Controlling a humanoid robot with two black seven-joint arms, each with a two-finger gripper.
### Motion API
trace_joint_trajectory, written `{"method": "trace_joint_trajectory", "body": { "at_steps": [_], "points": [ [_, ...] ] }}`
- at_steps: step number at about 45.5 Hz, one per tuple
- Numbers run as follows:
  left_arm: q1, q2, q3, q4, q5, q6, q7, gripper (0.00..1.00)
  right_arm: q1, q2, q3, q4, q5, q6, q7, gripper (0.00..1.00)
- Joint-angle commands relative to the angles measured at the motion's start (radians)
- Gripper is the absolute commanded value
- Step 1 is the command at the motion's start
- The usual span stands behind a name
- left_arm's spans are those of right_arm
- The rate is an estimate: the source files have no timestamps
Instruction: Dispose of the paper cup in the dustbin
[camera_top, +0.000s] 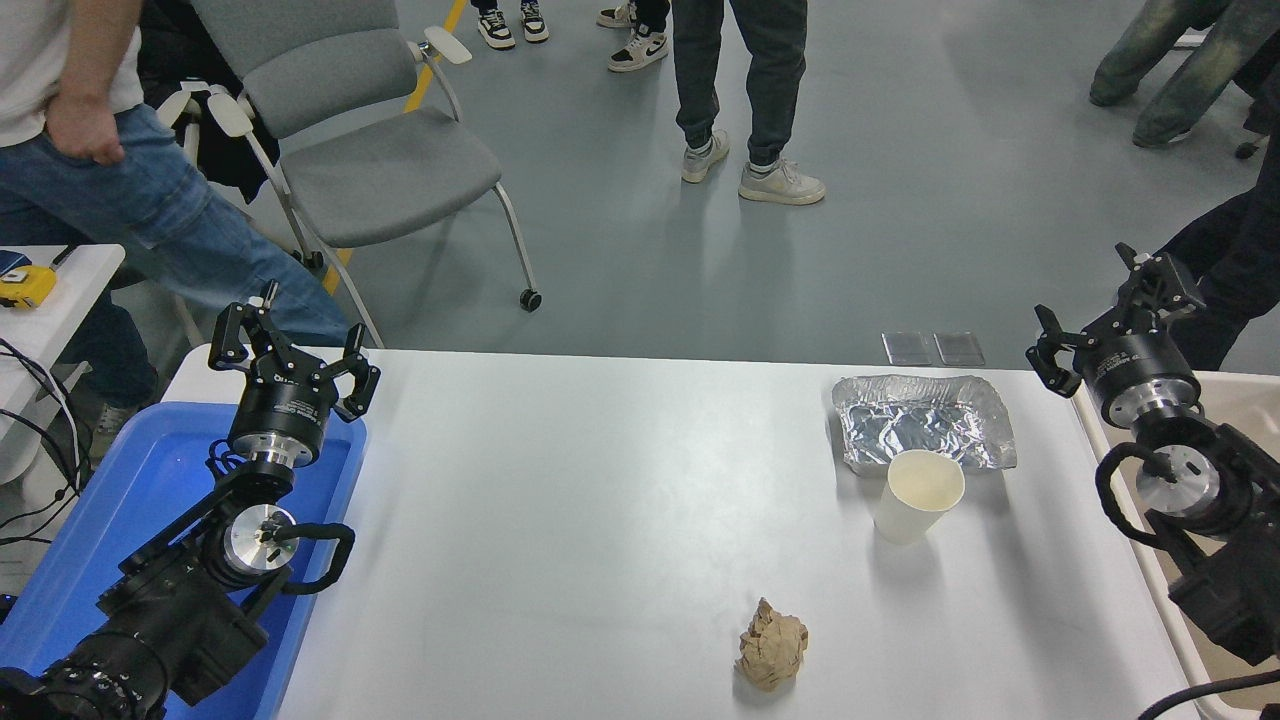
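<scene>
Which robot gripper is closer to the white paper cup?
The right. The right gripper hangs open past the table's right edge, just right of and beyond the paper cup. The left gripper is open too, parked across the table over the blue tray.

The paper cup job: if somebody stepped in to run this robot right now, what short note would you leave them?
Left hand: open, empty, parked over the blue tray at the table's left edge.
Right hand: open, empty, raised near the table's right edge, above the dustbin, not touching the cup.
The paper cup stands upright on the white table, just in front of the foil tray. A crumpled brown paper ball lies nearer the robot; leave it.
Done: nothing yet.
Left: reach the right hand to the cup, grasp it, carry it right and drop it in the dustbin.
</scene>
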Motion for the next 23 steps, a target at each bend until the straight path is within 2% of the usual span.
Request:
{"method": "trace_joint_trajectory", "body": {
  "at_steps": [1, 7, 17, 23],
  "points": [
    [-0.001, 0.000, 0.000, -0.001, 0.000, 0.000, 0.000, 1.00, -0.006, -0.055, -0.061, 0.123, -0.022, 0.008, -0.057, 1.00],
    [0.001, 0.000, 0.000, -0.001, 0.000, 0.000, 0.000, 1.00, 0.000, -0.133, -0.149, 0.232, -0.115, 0.008, -0.057, 1.00],
    [0.001, 0.000, 0.000, 0.001, 0.000, 0.000, 0.000, 1.00, 0.017, -0.192, -0.258, 0.329, -0.537, 0.004, -0.055, 1.00],
    [0.001, 0.000, 0.000, -0.001, 0.000, 0.000, 0.000, 1.00, 0.026, -0.230, -0.296, 0.403, -0.677, 0.002, -0.057, 1.00]
  ]
}}
